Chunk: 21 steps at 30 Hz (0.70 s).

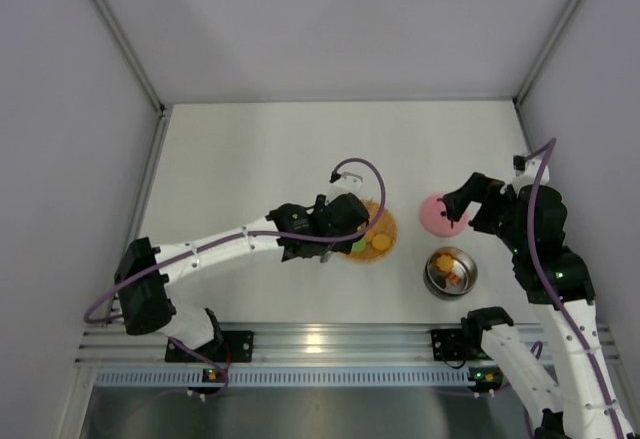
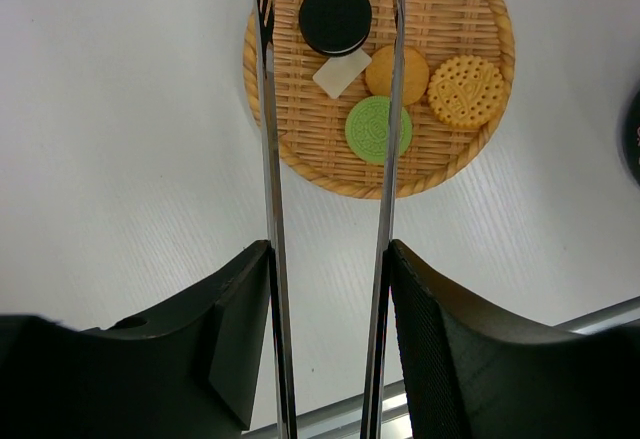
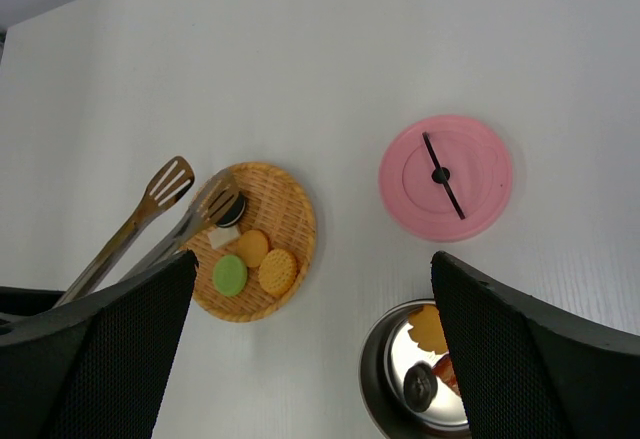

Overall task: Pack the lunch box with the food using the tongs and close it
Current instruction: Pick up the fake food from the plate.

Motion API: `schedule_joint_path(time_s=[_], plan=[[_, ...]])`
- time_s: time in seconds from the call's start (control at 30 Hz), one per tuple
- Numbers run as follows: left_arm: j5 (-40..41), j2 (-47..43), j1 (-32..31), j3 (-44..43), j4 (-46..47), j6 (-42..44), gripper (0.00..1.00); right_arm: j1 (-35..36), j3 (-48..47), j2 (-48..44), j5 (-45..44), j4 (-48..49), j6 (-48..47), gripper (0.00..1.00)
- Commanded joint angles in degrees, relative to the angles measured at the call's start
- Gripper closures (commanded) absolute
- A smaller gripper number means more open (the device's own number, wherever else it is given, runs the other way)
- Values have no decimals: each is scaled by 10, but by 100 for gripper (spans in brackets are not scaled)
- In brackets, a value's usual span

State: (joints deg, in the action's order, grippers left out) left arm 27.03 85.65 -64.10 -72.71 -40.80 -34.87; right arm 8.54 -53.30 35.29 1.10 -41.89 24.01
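The left tool (image 2: 328,304) gripped the tongs (image 2: 268,159), their arms flanking the black cookie (image 2: 335,17) on the woven mat (image 2: 455,9). The right tool (image 3: 315,344) gaped wide by the pink lid (image 3: 470,149), just beyond the steel lunch box (image 3: 374,369).

Bright, even white light falls from overhead. The table (image 1: 250,159) looks almost washed out, and shadows are faint and soft. Glare sits on the rail (image 1: 318,339); the bowl (image 3: 380,359) and tongs (image 2: 268,159) gleam. The mat (image 2: 470,19) is sharp, while the black fingers (image 2: 150,359) up close are dim.
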Motion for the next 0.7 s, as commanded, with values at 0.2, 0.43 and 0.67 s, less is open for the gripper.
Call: schedule_joint_path(time_s=[0.2,0.43,0.67], plan=[[-19,17,15,11,16,-3,46,-10,-7,-3,-5,-9,-8,0],[-35,25,16,16,23,3,47,-10,-9,0,-5,-9,-7,1],[-41,27,16,16,25,7,48,-10,-11,4,-5,-7,-8,1]])
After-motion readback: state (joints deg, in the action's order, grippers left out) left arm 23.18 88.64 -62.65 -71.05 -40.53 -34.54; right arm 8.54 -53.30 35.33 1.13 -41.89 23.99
